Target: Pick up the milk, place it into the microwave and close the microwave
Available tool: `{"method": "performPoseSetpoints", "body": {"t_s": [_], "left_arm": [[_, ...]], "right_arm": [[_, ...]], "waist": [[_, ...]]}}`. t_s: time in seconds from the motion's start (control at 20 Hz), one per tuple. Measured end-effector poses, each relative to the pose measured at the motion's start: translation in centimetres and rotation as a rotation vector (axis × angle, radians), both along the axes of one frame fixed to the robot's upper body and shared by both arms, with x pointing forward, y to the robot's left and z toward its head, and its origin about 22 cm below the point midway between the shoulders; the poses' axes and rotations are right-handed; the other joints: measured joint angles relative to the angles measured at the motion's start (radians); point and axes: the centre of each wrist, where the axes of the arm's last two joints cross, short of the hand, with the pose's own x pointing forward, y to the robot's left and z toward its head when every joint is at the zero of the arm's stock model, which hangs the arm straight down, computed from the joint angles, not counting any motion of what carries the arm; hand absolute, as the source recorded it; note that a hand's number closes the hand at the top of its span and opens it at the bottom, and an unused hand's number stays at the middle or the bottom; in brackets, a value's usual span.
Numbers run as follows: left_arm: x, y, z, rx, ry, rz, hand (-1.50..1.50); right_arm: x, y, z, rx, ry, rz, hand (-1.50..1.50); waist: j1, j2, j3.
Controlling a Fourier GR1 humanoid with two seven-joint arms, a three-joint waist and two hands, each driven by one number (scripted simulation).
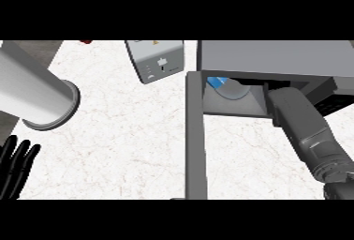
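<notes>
Milk (220, 83) is already sitting inside the microwave (276, 56), at the left of the dark opening. Only a small blue-and-white bit of it peeks out next to a pale round shape, so I honestly can't say which way its long axis runs or where the top points.

Microwave is a boxy grey thing with a flat matte top, at the far right of the tabletop (131, 140), which is white with faint marble veining. Its door (195, 140) is swung open, a long grey slab running from the opening toward the near edge.

Right forearm, grey and chunky, reaches into the opening; the right hand is hidden inside, so can't tell what the fingers are doing. Left hand (15, 166) is at the near left edge, black fingers straight and relaxed, holding nothing.

Far left there's a smooth white cylinder (34, 91) with a flanged rim, and a light grey panel (156, 60) with small markings at the far middle.
</notes>
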Motion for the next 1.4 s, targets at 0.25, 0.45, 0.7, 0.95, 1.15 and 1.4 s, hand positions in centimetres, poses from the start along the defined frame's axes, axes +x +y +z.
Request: {"method": "performPoseSetpoints", "body": {"t_s": [0.25,0.45,0.7,0.95,1.15,1.4], "left_arm": [[-0.4,-0.3,-0.2,-0.006,0.001,0.010,-1.50],[-0.1,-0.7,-0.3,-0.017,0.003,0.008,-1.50],[-0.1,-1.2,-0.4,-0.029,0.007,-0.002,-1.50],[-0.7,-1.6,0.1,-0.031,0.009,-0.002,-1.50],[-0.9,-1.5,0.1,-0.032,0.015,0.004,-1.50],[-0.9,-1.7,-0.1,-0.029,0.022,0.001,-1.50]], "right_arm": [[-0.2,-0.3,-0.2,0.091,0.019,0.070,-1.50],[-0.5,-0.1,-0.8,0.160,0.021,0.111,-1.50],[-1.2,0.1,-2.1,0.241,0.032,0.193,-1.50],[-2.7,0.5,-4.4,0.286,0.057,0.239,-1.50],[-4.1,0.6,-6.3,0.318,0.090,0.263,-1.50],[-7.3,0.8,-10.1,0.376,0.136,0.269,-1.50]], "waist": [[-0.003,-0.006,-0.004],[-0.010,-0.013,-0.008],[-0.023,-0.027,-0.012],[-0.035,-0.041,-0.016],[-0.039,-0.049,-0.019],[-0.054,-0.047,-0.014]]}}
